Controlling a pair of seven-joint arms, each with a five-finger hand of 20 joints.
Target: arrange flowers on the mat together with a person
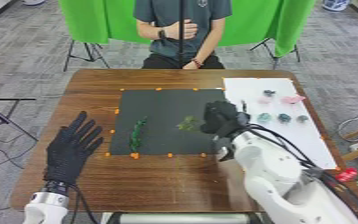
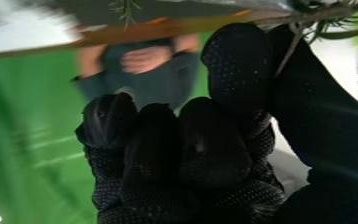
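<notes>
White robot arm (image 1: pixel 273 167) angles in from 5 o'clock in the head view, its right hand (image 1: pixel 218 119) at 3 o'clock of the dark mat's center, beside a small sprig (image 1: pixel 190 123). Whether that sprig touches the mat (image 1: pixel 162 100) cannot be told. A long stem (image 1: pixel 137 136) lies at the mat's 8 o'clock; flower heads, among them a pink bloom (image 1: pixel 293 99) and a teal bloom (image 1: pixel 264 117), sit on the white sheet (image 1: pixel 322 145) at 3 o'clock. The left hand (image 1: pixel 69 145), fingers spread wide, is at 8 o'clock, off the mat and apart from the stem.

The right wrist view details the grip: thumb and a finger pinch a thin woody stalk (image 2: pixel 293 50), leaves (image 2: pixel 335 34) close by the fingertips, the other fingers curled. The head view supplies the layout instead, with the right hand's back hiding that pinch. Placing the sprig well likely calls for lowering it nearly flat, letting it meet the mat before the pinch eases, and drawing thumb and finger straight off, lest leaves snag on the glove and drag it askew.
</notes>
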